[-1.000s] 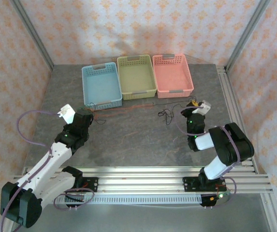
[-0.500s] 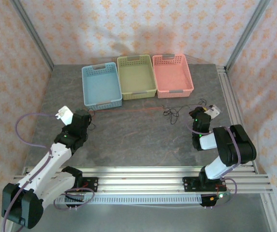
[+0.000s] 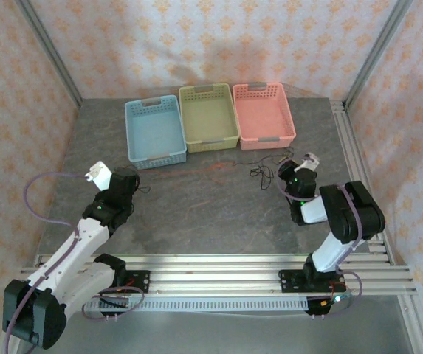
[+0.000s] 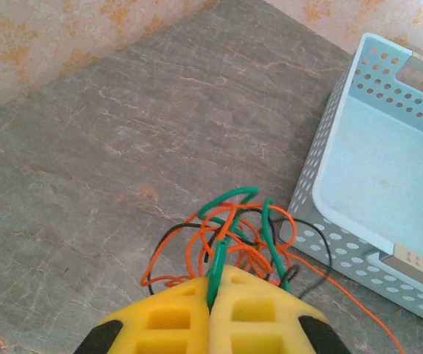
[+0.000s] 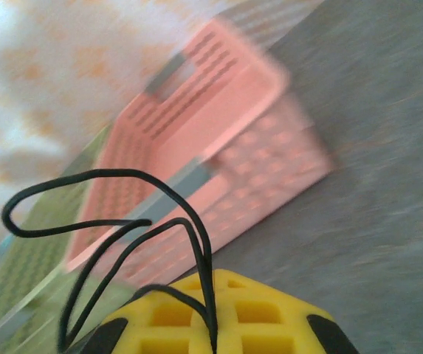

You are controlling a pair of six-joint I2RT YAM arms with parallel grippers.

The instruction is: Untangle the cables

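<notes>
Orange, green and black cables point(image 4: 229, 232) bunch in a knot right at your left gripper point(image 4: 212, 284). Its yellow fingers are pressed together on a green strand point(image 4: 228, 197) of that knot, which hangs above the grey table point(image 4: 86, 147) just beside the near corner of the blue basket point(image 4: 373, 169). Your right gripper point(image 5: 212, 295) is likewise closed, pinching a black cable point(image 5: 115, 172) that loops up in front of the pink basket point(image 5: 218, 125) — that view is blurred. From above, you see a thin red-orange line point(image 3: 211, 165) running across the table between the two grippers, in front of the green basket point(image 3: 208, 118), with small black loops point(image 3: 259, 174) lying near the right gripper.
</notes>
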